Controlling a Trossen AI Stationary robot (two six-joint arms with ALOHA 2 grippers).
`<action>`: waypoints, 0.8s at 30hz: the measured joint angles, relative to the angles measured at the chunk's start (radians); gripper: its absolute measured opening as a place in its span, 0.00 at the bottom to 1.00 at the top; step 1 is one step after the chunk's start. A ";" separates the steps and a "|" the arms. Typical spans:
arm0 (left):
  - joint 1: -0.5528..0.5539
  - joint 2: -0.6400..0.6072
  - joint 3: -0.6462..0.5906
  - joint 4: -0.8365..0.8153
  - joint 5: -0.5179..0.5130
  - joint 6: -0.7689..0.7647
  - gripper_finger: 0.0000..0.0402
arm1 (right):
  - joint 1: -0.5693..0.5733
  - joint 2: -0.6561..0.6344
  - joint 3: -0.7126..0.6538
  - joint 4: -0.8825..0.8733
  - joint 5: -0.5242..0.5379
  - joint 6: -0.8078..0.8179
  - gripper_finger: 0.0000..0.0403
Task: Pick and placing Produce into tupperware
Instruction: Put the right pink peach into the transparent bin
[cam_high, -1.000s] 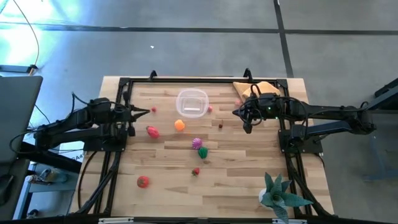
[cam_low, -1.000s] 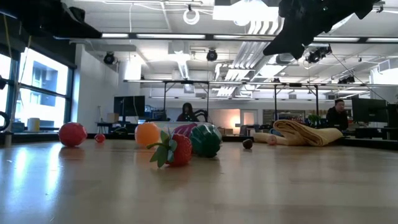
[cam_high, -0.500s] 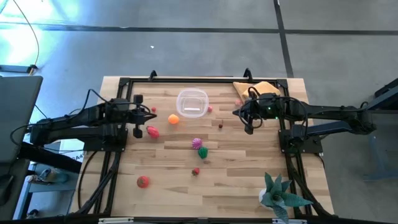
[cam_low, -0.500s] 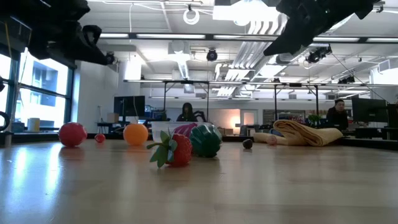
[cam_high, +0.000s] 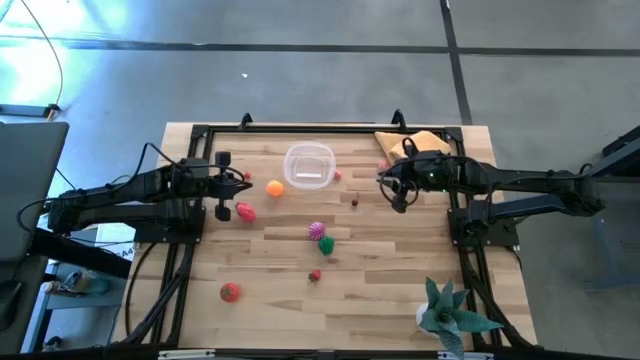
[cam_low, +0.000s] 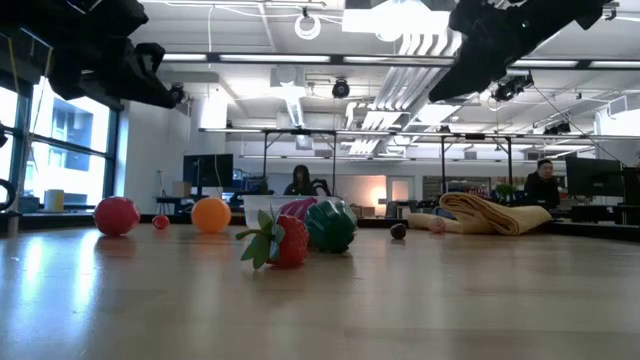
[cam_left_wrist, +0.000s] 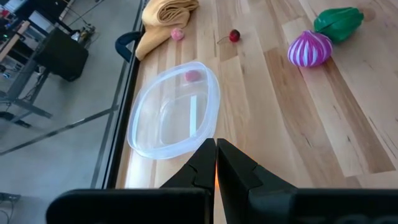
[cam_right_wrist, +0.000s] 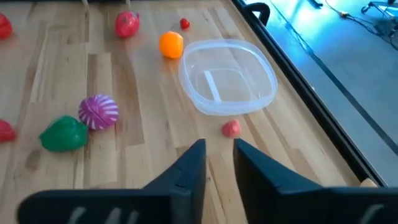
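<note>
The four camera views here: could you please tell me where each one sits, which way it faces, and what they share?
High view: overhead, looking straight down on the wooden table; both dark arms show.
Low view: at table-top height, looking level past the red toy strawberry into the room; the arms hang above.
Left wrist view: on the left arm, facing the clear rounded-square plastic container; own jaws closed.
Right wrist view: on the right arm, facing the same container; own jaws parted.
All four views share the orange toy ball.

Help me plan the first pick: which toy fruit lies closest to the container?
The small pink one, lying just off the container's rim. The orange ball is the next closest; the others lie farther away.
</note>
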 joint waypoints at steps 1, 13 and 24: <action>0.000 0.000 0.000 0.000 0.000 0.000 0.01 | 0.000 0.000 0.000 0.006 0.001 0.013 0.23; 0.000 0.000 0.000 0.000 0.000 0.000 0.01 | -0.070 0.061 0.171 -0.075 -0.073 0.012 0.29; 0.000 -0.001 0.000 0.000 0.000 0.000 0.01 | -0.246 0.495 0.662 -0.538 0.124 0.454 0.29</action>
